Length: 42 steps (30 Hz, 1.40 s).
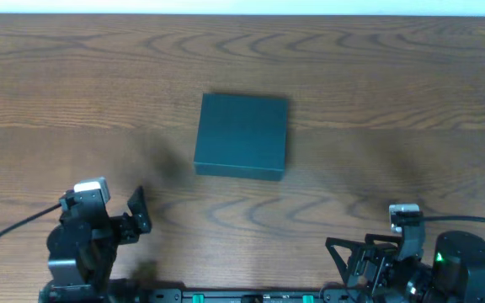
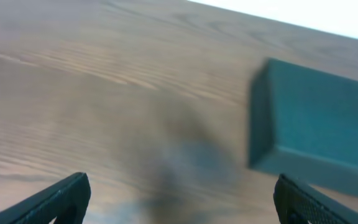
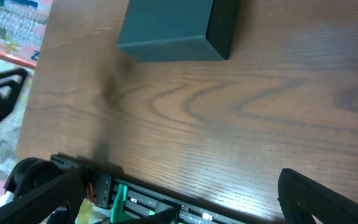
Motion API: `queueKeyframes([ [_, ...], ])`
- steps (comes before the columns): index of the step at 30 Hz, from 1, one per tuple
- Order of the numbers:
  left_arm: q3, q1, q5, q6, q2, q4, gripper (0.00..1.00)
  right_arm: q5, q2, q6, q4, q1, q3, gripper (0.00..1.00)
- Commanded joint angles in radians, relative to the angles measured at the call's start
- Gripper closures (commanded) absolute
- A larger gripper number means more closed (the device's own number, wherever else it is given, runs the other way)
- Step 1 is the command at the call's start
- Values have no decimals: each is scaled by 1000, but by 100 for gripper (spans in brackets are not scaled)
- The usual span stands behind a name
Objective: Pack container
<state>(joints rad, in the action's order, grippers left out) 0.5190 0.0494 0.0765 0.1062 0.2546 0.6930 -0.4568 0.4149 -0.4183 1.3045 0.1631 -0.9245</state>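
Container [image 1: 242, 135] lid down; left gripper [image 2: 182, 202] and right gripper [image 3: 179, 198] both spread, holding nothing, so prying the flap unbraced could skid the box.

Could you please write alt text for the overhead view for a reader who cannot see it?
A closed dark teal container sits near the middle of a wood-grain table. The left end effector and right end effector rest open at the near edge, well clear of it.

A brown wood-grain table [image 1: 394, 101] (a pale strip [image 1: 242, 7] beyond its far edge).
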Motion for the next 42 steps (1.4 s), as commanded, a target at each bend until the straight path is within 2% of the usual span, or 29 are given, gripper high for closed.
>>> queueKeyframes([
  [1,-109,58,-49,-24,-72,-71,5,-11,-4,-15,0,8,4,1],
  [5,-204,98,-35,-24,-148,-130,5,-11,-4,-15,0,8,4,1],
  [11,-279,122,-36,-24,-249,-129,5,-11,-4,-15,0,8,4,1],
  [19,-371,120,-26,-24,-251,-154,5,-11,-4,-15,0,8,4,1],
  [42,-374,120,-27,-24,-250,-158,5,-10,-4,-15,0,8,4,1],
])
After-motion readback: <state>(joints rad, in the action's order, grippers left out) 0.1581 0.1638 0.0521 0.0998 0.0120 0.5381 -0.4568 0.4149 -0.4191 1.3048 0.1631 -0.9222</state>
